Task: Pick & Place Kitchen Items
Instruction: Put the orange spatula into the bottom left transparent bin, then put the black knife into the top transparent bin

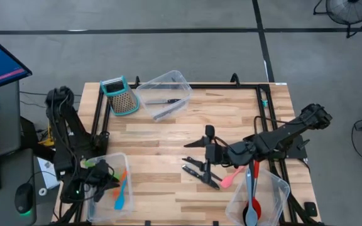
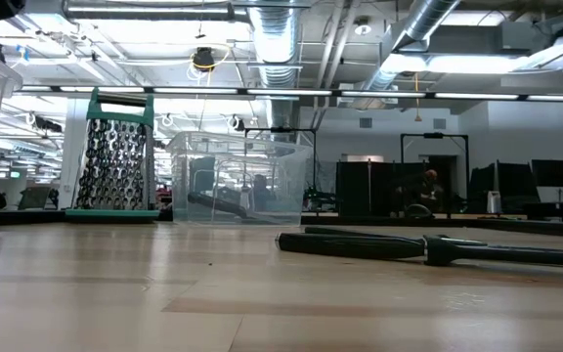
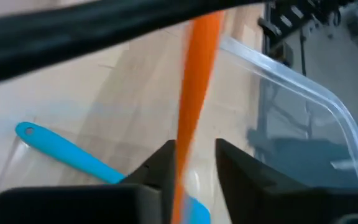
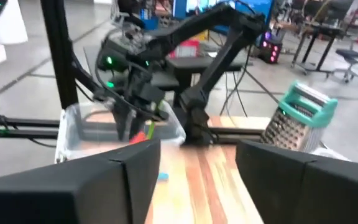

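My left gripper (image 1: 105,176) (image 3: 194,149) hovers over the clear tub (image 1: 109,157) at the table's near left, fingers apart. An orange spatula (image 3: 197,74) (image 1: 123,179) stands blurred between them, its handle pointing up. A blue spatula (image 3: 67,152) lies flat on the tub's floor. My right gripper (image 1: 205,152) (image 4: 197,155) is open and empty, raised above black utensils (image 1: 200,172) and a pink spatula (image 1: 231,180) that lie flat on the table. My left gripper has the orange spatula's handle (image 3: 182,168) between its fingers, close along the inner side of one finger (image 3: 163,158), with a clear gap to the other. I cannot tell whether that finger touches it. The spatula stands steeply over the tub, lower end hidden by the gripper.
A clear tub (image 1: 281,182) at the near right holds a red spoon (image 1: 255,182) and a grey spoon (image 1: 250,201). A third tub (image 1: 181,78) at the far side holds a knife, beside a metal grater (image 1: 119,94) with a teal top. Bare wood lies mid-table.
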